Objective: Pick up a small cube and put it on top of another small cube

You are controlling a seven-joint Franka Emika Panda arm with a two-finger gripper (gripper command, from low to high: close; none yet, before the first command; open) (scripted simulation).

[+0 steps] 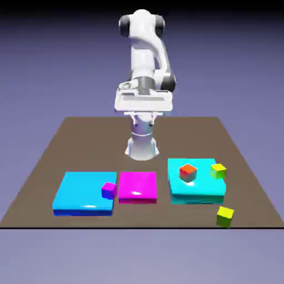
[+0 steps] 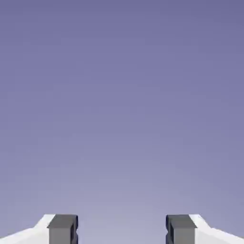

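One small cube (image 1: 218, 171), yellow-green, sits at the right corner of a cyan slab (image 1: 199, 191). The other small cube (image 1: 224, 216) rests on the brown table near its front edge, at the exterior view's right. My gripper (image 1: 143, 106) hangs high above the table's far side, well away from both cubes. In the hand view the gripper (image 2: 121, 229) is open: its grey fingertips (image 2: 63, 228) stand wide apart with only the plain backdrop between them. No cube shows in the hand view.
An orange-red cube (image 1: 188, 172) sits on the same cyan slab. A purple cube (image 1: 108, 190) lies at the right edge of a light blue slab (image 1: 83, 194). Between the two slabs lies a magenta slab (image 1: 137, 186).
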